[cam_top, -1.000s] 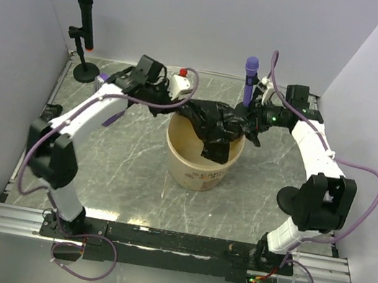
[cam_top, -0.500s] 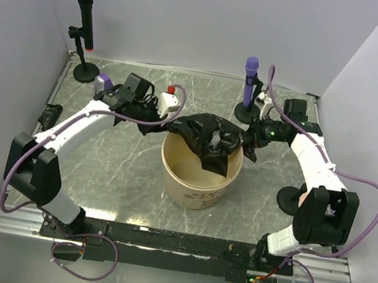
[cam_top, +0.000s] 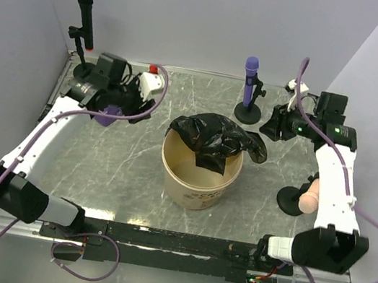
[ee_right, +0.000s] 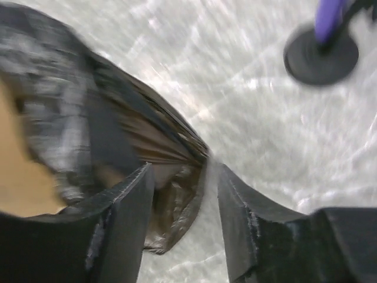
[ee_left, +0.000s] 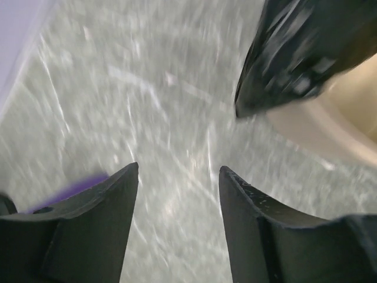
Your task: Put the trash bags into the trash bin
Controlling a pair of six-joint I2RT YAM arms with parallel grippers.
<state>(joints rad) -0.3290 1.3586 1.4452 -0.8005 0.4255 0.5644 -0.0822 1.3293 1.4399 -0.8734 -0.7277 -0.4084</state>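
Status: partly complete. 1 trash bag (cam_top: 208,136) lies draped over the far rim of the trash bin (cam_top: 182,181). A tail hangs outside on the right, so the bag needs pushing in.

The left gripper (ee_left: 177,177) and right gripper (ee_right: 184,171) both stand apart, holding nothing.

A purple microphone stand (cam_top: 245,111) sits on the surface just behind the bin, near the right gripper.

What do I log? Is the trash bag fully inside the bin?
Partly: the trash bag drapes over the trash bin's far rim, one end hanging outside.

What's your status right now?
Left gripper open, empty. Right gripper open beside the bag. It drapes over the bin rim, partly outside. Purple microphone stand close by.
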